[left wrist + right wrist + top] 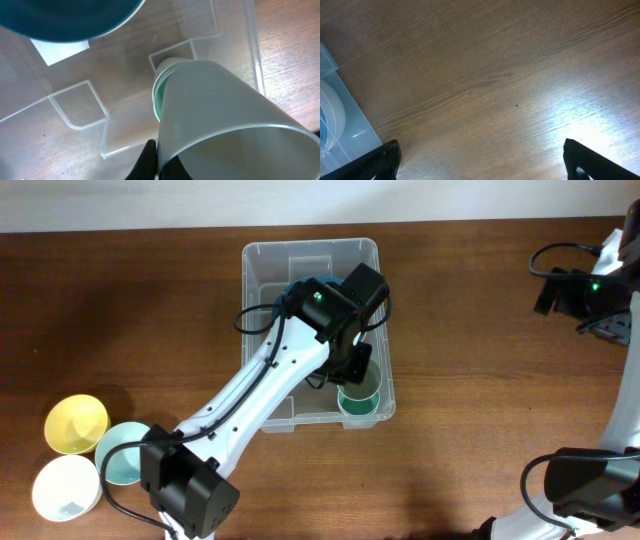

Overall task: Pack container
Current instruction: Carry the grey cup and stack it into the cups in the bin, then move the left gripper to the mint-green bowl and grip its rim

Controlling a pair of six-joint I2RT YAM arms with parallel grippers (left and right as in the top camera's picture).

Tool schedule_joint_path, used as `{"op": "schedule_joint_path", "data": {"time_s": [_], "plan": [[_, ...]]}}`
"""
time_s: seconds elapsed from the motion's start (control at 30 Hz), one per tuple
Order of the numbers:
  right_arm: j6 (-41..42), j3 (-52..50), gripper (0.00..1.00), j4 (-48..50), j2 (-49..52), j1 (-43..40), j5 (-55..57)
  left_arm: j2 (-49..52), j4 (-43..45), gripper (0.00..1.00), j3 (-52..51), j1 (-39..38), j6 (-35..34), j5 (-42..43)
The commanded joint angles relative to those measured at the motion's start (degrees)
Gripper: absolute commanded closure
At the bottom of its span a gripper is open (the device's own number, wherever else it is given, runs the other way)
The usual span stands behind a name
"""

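From overhead, the large clear plastic rectangular container sits on the brown wooden counter at top centre. The white-and-black left arm reaches diagonally into it from the lower left. The left fingers hang over the bin's near right corner, just above a pale green plastic cup that stands there mouth up. A sliver of a dark teal round bowl shows beneath the arm's wrist, farther back in the bin. Three round bowls cluster on the counter at lower left, well apart from the bin: a yellow one, a light teal one and a white one. The right arm stays by the right edge, away from the bin. The left wrist view shows a second, grey cup filling the foreground. Its wall is pinched at the rim between the closed left fingers, and its base points into the pale green cup on the bin's see-through floor with its moulded recesses. The teal bowl and a white rectangular label lie beyond. In the right wrist view, the right fingers are spread wide with nothing between them, above bare counter. A corner of the container is at the left edge.
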Motion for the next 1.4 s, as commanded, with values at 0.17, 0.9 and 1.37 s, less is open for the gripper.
{"op": "schedule_joint_path", "data": {"time_s": [0.17, 0.9, 1.37], "plan": [[0.02, -0.09, 0.01, -0.15, -1.79, 0.02, -0.39, 1.31, -1.16, 0.74, -0.02, 0.13, -0.79, 1.68], [-2.62, -0.09, 0.01, -0.15, -1.79, 0.04, -1.49, -25.62, -8.20, 0.01, 0.11, 26.32, -9.81, -20.55], [-2.60, -0.09, 0.01, -0.15, -1.79, 0.04, -1.90, -26.34, -5.20, 0.01, -21.97, 51.32, -9.75, -18.29]]}}
